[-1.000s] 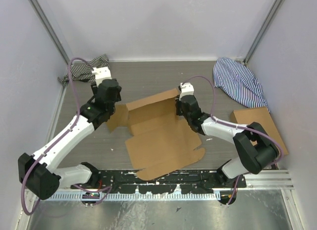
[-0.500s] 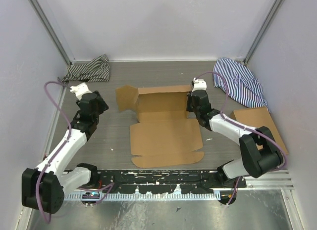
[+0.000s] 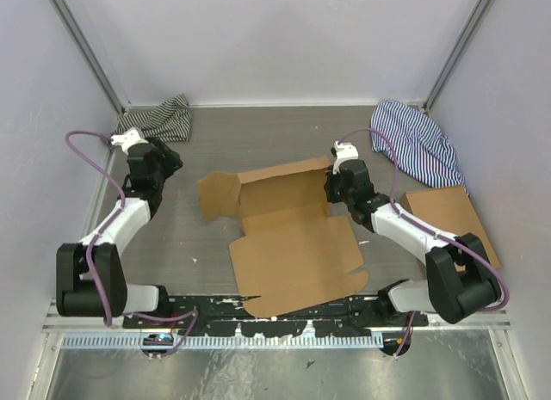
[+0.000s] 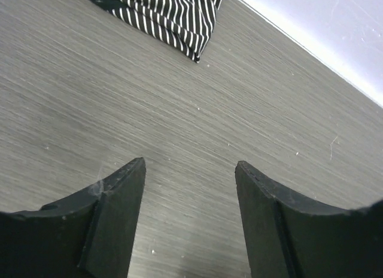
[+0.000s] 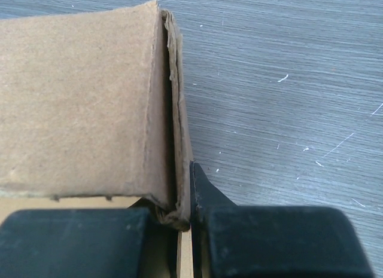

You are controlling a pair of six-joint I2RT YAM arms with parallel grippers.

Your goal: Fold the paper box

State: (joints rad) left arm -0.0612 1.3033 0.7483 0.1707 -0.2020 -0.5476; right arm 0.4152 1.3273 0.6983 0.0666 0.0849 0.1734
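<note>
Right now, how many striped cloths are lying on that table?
2: a black-and-white striped cloth in the far left corner, and a blue-and-white striped cloth in the far right corner.

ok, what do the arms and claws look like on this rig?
Both match. The left arm and right arm have white link shells with black joint housings and a small white cap at the wrist. A purple cable loops off each wrist. The left claw and right claw have matte black fingers, broad and tapering toward the tip. No markings visible.
</note>
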